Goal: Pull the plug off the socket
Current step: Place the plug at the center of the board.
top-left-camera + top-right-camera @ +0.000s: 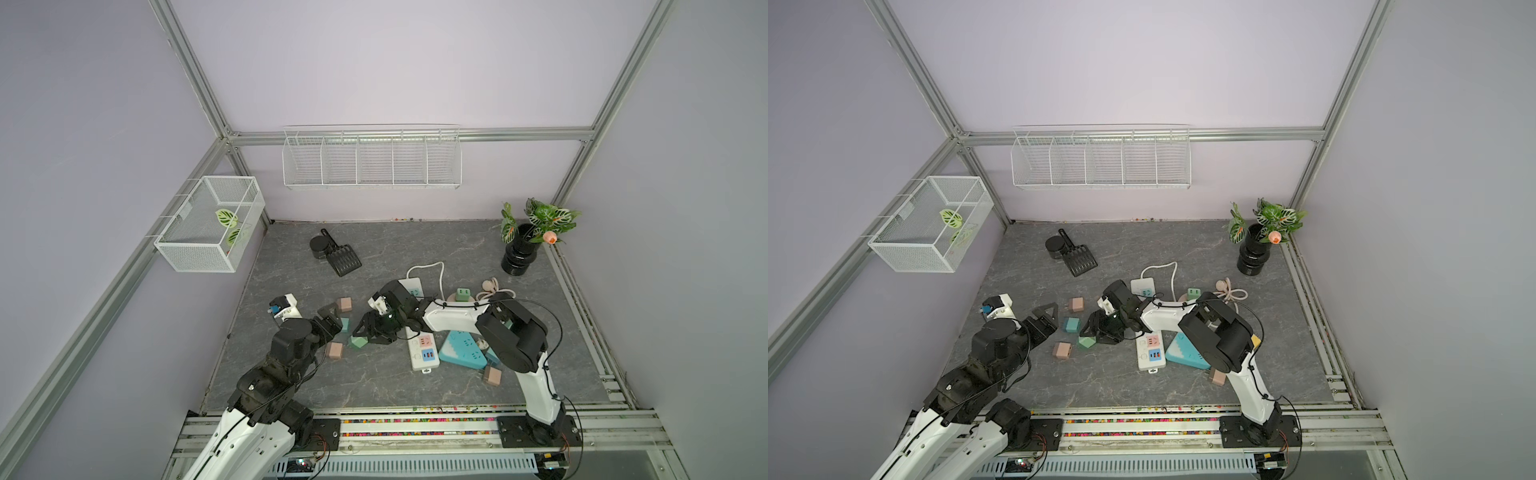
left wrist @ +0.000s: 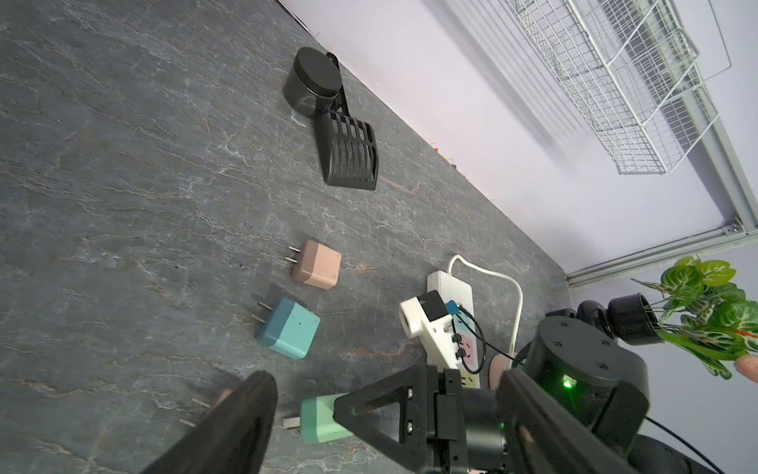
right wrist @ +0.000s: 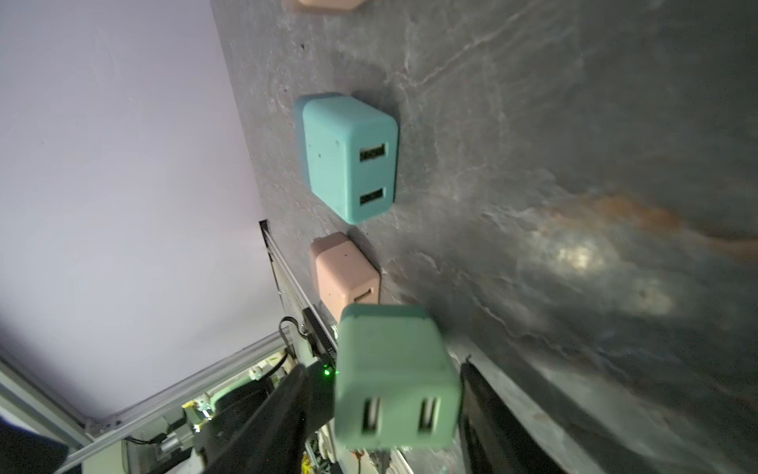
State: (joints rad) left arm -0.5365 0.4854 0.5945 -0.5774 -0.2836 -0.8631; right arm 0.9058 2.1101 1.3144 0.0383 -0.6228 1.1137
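Treat the green plug (image 3: 396, 381) as light, rigid and smooth; grip its flat sides. The right tool (image 3: 383, 365) brackets it, apparently slack; the left tool (image 1: 1052, 318) stands wide, empty.

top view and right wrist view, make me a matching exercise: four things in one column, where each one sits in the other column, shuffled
Things
1. black scoop
2. black vase
3. mint plug
4. white mesh basket

Places
A. holds a leafy plant
B. hangs on a side wall, with leaves inside
C. beside a round black jar
D. between the fingers of the right tool

Pairs: 1-C, 2-A, 3-D, 4-B
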